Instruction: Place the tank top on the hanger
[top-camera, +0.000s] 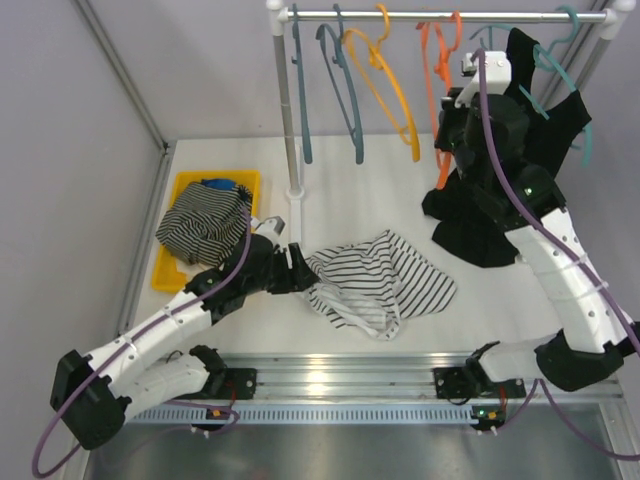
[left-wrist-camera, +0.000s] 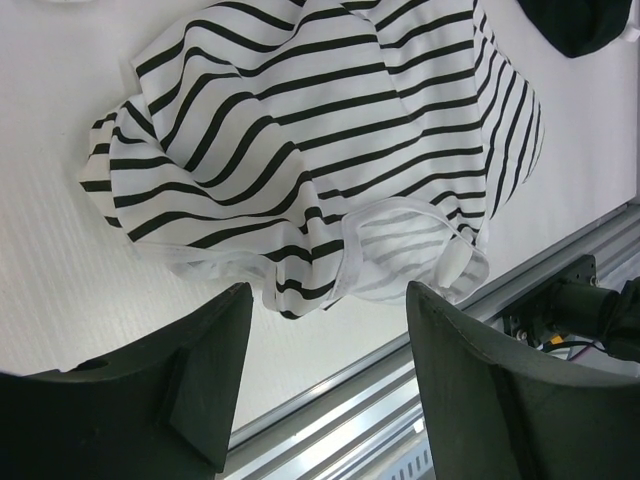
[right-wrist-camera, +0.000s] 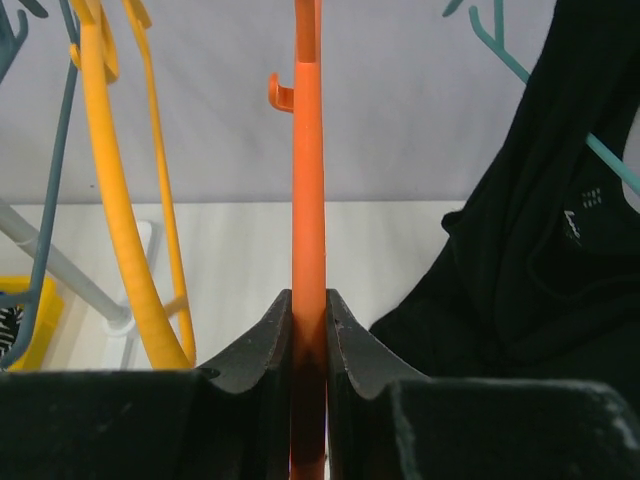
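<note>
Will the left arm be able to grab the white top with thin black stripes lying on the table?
Probably yes. The left end effector is open right at the edge of the white fabric tank top with thin black stripes, and nothing lies between them.

Striped tank top (top-camera: 380, 285) is lying crumpled at the centre of the white table (top-camera: 350, 195), with the left gripper (top-camera: 305, 272) reaching its left edge. The right gripper (top-camera: 447, 137) is closed on the red-orange hanger (top-camera: 438, 70), which is hanging from the rail (top-camera: 400, 15) between a yellow-amber hanger (top-camera: 385, 85) and a black top (top-camera: 530, 110). A darker striped garment (top-camera: 200, 228) is sitting in the yellow bin (top-camera: 190, 182).
</note>
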